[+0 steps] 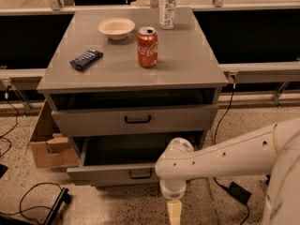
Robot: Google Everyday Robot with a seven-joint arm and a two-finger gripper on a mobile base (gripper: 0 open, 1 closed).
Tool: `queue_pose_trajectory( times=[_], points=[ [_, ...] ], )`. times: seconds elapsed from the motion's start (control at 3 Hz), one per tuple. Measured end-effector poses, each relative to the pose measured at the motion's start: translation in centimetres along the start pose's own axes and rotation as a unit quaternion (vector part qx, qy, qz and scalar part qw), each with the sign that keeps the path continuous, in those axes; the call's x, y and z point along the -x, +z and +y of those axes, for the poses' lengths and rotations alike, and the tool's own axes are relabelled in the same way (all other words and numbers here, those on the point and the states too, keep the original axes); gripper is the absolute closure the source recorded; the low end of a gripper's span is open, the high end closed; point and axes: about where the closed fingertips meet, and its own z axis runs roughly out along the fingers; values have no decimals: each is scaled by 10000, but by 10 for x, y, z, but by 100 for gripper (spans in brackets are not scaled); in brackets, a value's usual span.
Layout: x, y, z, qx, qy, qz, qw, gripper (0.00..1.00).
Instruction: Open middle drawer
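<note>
The middle drawer (105,173) is a wide grey flat front with a small black bar handle (140,174). It stands pulled out from the cabinet, and its dark inside (126,150) shows. My gripper (174,213) hangs pointing down at the bottom edge of the camera view, in front of the drawer and below and right of its handle. It is apart from the handle and holds nothing that I can see. The top drawer (136,119) is above, with its own black handle. The lowest drawer is hidden.
On the cabinet top (187,64) are a red soda can (147,47), a white bowl (116,28), a dark snack bar (86,59) and a clear bottle (167,6). A cardboard box (49,146) stands left of the cabinet. Cables (33,196) lie on the floor.
</note>
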Motion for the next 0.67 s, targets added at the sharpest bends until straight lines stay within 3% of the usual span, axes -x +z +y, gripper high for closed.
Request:
queue_pose_trajectory(
  times=[0.67],
  points=[
    [-43,-47,-46,-620,439,-233,9968,0]
  ],
)
